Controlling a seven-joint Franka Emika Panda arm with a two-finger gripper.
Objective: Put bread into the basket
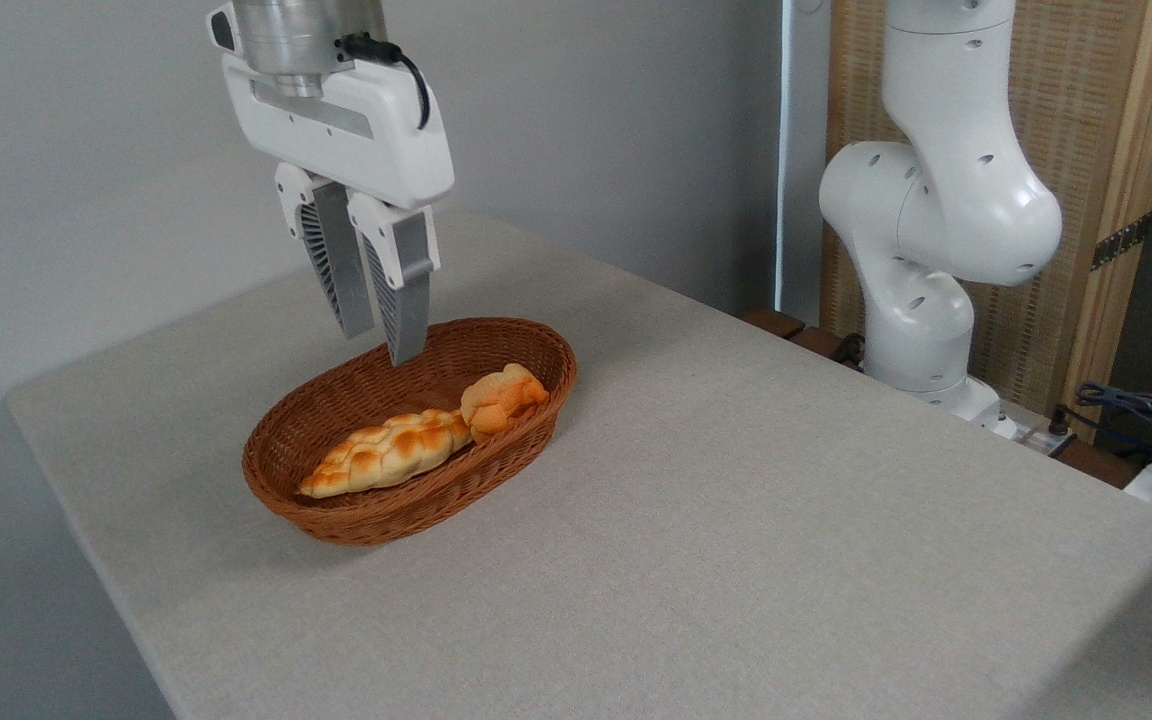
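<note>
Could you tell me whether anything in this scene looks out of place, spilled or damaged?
Nothing stands out. The bun and the braided loaf both lie inside the basket, touching end to end. The gripper hangs empty above the basket's far rim, jaws slightly apart.

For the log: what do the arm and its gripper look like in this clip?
A glossy white Franka arm with rounded joint housings and small dark round holes. The gripper has a boxy white body under a brushed silver wrist flange, with a black cable looping into its top. Its two long grey fingers taper to the tips and have ribbed sides.
</note>
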